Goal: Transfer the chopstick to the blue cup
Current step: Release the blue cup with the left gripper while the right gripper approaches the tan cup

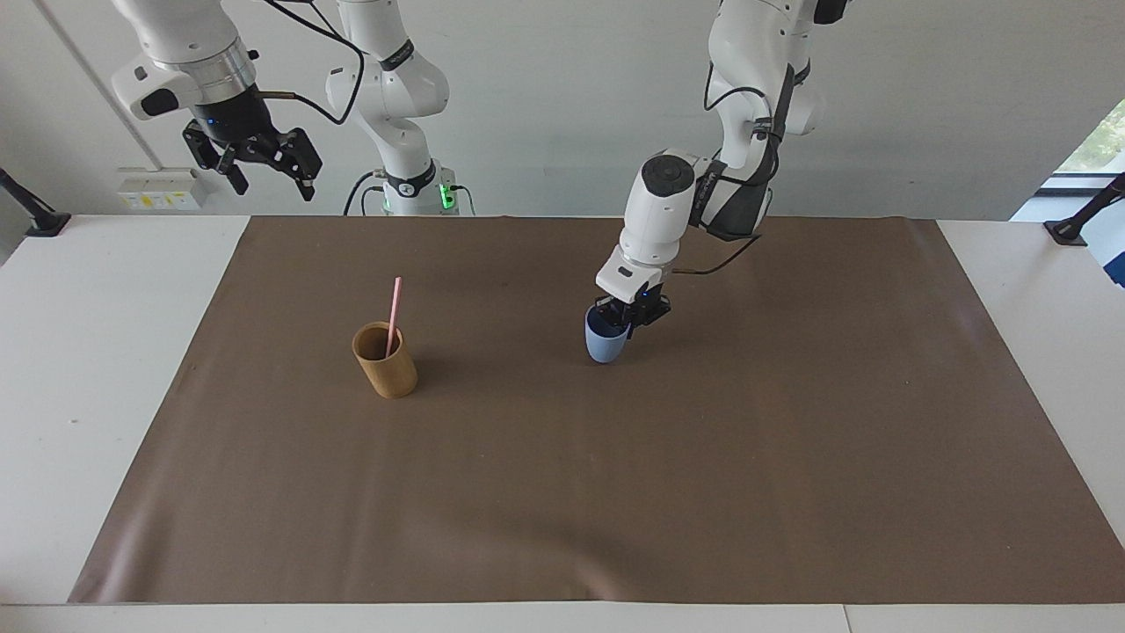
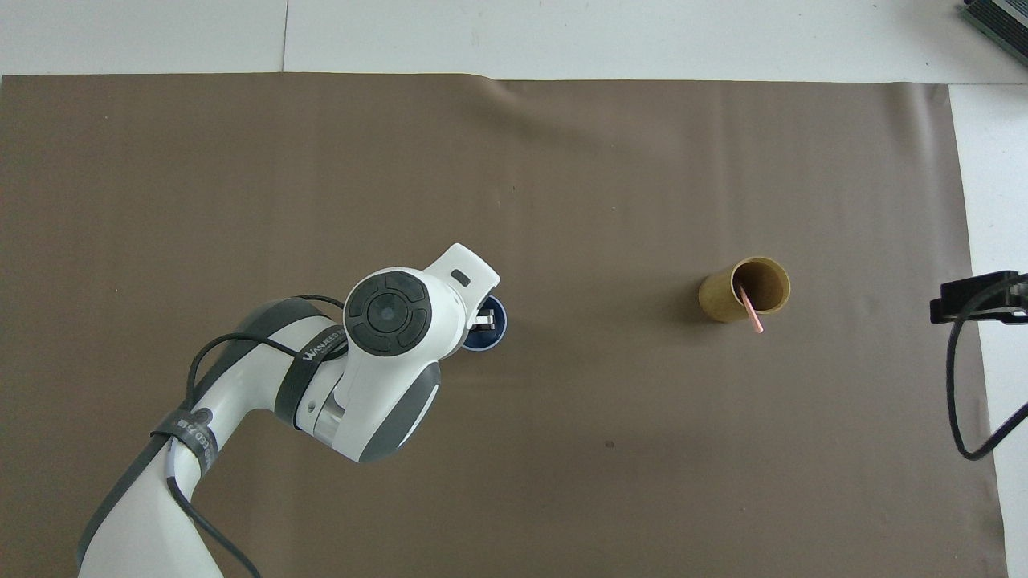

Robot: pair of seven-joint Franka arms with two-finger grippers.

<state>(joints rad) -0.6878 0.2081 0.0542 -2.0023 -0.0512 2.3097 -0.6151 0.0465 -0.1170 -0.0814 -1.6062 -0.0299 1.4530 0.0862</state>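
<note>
Standing well back from the robots' edge, about level with each other across the brown mat (image 1: 562, 492), are the only two things on the table. Toward the right arm's end stands the tan cup (image 1: 385, 360), upright, with the chopstick (image 1: 393, 315) leaning inside it, its upper half sticking out above the rim. Toward the middle of the mat is the blue cup (image 1: 605, 341), upright or nearly so, with the left gripper (image 1: 629, 318) clamped on its rim, one finger inside the mouth; whether its base rests on the mat I cannot tell. Between the two cups the mat is bare. The right gripper (image 1: 264, 169) hangs high over the table's edge at its own end, fingers spread, holding nothing, waiting.
</note>
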